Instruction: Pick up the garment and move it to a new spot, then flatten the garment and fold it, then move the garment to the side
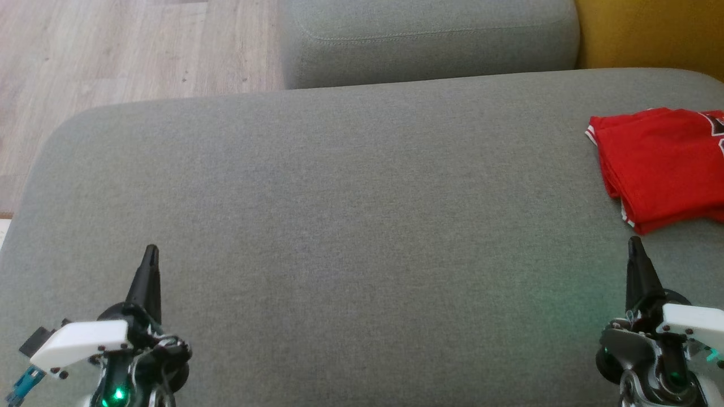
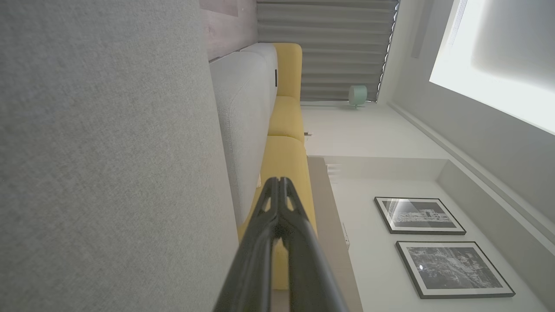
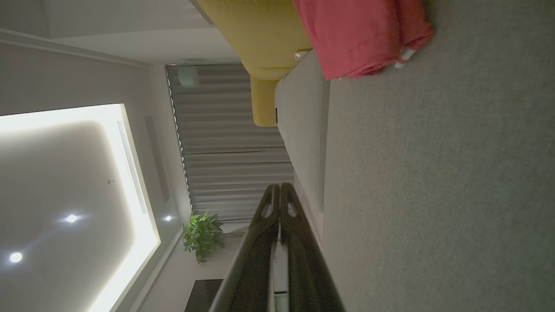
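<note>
Red jersey (image 1: 662,169) lies folded at the right edge of the grey sofa seat (image 1: 362,198); I judge the job nearly done. My left claw (image 1: 151,254) and right claw (image 1: 634,244) sit pinched closed, empty, by the front edge. I'd pull the right one straight back, its tip being near the jersey's corner. Yellow cushion (image 1: 650,34) borders the far right corner.
</note>
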{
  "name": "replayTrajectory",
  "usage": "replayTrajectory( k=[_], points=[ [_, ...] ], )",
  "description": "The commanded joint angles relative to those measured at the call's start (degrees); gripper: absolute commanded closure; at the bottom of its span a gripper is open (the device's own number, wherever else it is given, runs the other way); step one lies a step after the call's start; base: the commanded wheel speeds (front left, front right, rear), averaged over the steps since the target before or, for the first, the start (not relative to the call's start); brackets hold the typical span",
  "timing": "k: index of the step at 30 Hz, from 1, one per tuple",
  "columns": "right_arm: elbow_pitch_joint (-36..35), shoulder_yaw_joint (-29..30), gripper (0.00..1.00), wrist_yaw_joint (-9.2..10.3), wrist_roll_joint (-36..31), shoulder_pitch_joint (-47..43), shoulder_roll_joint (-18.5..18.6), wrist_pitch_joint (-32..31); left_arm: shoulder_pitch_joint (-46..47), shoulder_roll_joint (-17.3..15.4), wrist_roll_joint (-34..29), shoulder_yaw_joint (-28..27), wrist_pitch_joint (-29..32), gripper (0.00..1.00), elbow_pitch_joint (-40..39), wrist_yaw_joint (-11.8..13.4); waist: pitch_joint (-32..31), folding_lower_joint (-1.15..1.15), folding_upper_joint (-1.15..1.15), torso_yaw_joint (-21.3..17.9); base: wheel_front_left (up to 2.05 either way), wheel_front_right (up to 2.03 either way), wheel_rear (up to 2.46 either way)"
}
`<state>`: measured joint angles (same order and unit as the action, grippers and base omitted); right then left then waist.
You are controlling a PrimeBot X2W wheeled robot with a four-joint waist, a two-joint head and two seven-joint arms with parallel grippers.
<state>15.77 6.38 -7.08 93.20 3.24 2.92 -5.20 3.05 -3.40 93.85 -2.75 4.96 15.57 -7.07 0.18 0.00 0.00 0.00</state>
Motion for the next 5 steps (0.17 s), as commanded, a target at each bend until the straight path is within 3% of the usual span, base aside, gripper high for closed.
replayTrajectory(
  k=[1,5],
  points=[
    [-1.8,-0.9,1.00,-0.41,-0.2,2.8,0.7,-0.5,3.0,-0.6,-0.4,-2.3,0.3,1.00,-1.6,-0.4,0.0,0.00,0.00,0.0,0.00,0.00,0.00],
    [-1.8,-0.8,1.00,-0.41,-0.2,2.9,0.7,-0.5,3.0,-0.5,-0.5,-2.4,0.4,1.00,-1.6,-0.4,0.0,0.00,0.00,0.0,0.00,0.00,0.00]
  ],
)
